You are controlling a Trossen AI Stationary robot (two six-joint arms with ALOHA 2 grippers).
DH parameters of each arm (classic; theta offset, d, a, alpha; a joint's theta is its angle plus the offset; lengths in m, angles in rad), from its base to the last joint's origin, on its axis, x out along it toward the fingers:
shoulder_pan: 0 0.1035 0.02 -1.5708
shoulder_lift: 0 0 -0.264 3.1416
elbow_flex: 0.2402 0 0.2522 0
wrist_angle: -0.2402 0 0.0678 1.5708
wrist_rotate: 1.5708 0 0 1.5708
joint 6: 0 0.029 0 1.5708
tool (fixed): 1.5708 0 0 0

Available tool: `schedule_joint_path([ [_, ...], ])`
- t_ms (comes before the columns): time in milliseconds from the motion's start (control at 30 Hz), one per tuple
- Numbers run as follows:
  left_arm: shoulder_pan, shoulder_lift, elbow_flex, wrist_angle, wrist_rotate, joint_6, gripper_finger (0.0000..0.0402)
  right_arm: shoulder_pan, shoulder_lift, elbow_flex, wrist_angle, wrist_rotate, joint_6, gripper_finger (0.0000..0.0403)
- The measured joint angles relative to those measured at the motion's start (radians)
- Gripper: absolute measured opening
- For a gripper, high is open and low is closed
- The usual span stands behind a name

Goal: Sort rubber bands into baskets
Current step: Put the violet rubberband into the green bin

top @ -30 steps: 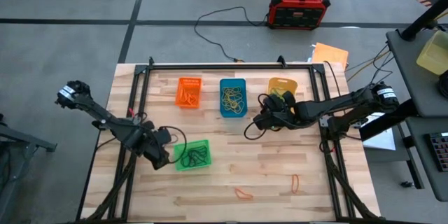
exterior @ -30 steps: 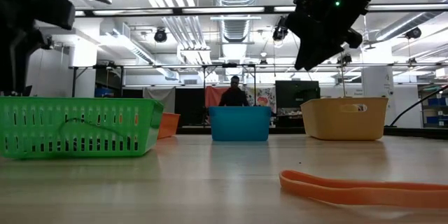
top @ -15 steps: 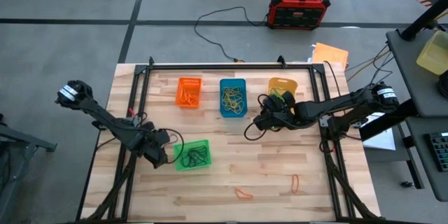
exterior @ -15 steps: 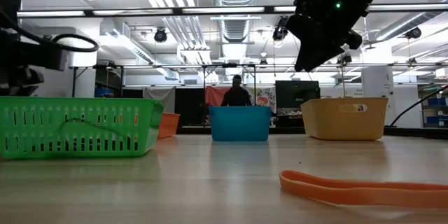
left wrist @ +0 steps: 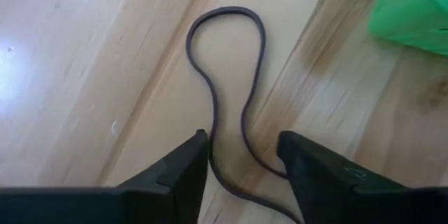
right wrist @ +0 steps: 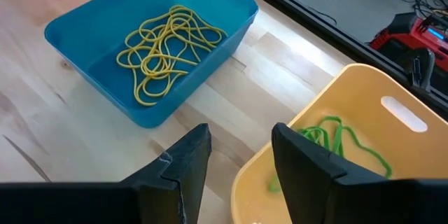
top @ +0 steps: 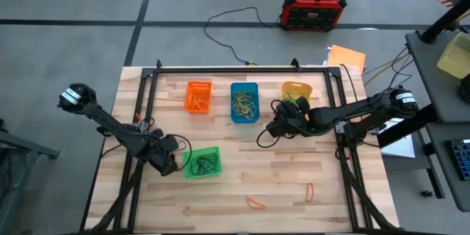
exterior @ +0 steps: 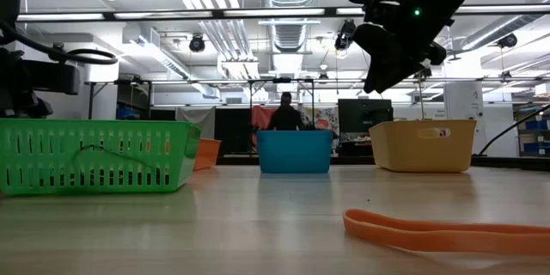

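Note:
A dark brown rubber band [left wrist: 227, 98] lies flat on the wood, left of the green basket [top: 202, 162], which holds dark bands. My left gripper [left wrist: 241, 161] hangs low over that band's near end, open, one finger on each side of it; in the high view it [top: 167, 164] is at the basket's left wall. My right gripper [top: 273, 126] hovers open between the blue basket [right wrist: 150, 49], which holds yellow bands, and the yellow-orange basket [right wrist: 350, 147], which holds green bands. The orange basket [top: 197, 96] stands far left in the row.
Two orange bands [top: 255, 203] [top: 309, 189] lie loose on the table's near right part; one [exterior: 447, 232] shows close in the low view. A black frame rail [top: 242, 68] runs along the far edge. A red-and-black box [top: 314, 7] sits on the floor beyond.
My left gripper has come down toward the table beside the green basket's left wall, tipping a little steeper. The band on the wood and the baskets have stayed where they were.

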Motion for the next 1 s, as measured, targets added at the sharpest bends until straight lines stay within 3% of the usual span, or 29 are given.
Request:
schedule_joint_path([
  [333,0.000,0.002,-0.004,0.012,-0.003,0.000,0.0011,0.000,0.000,-0.028,0.028,-0.004,0.000,0.0146],
  [633,0.002,0.004,0.060,-0.093,-0.001,0.021,0.0000,0.000,0.000,-0.030,0.028,-0.009,0.000,0.0142],
  [1000,0.002,-0.001,0.334,-0.446,-0.056,0.027,0.0000,0.000,0.000,-0.032,0.025,-0.009,-0.004,0.0144],
])
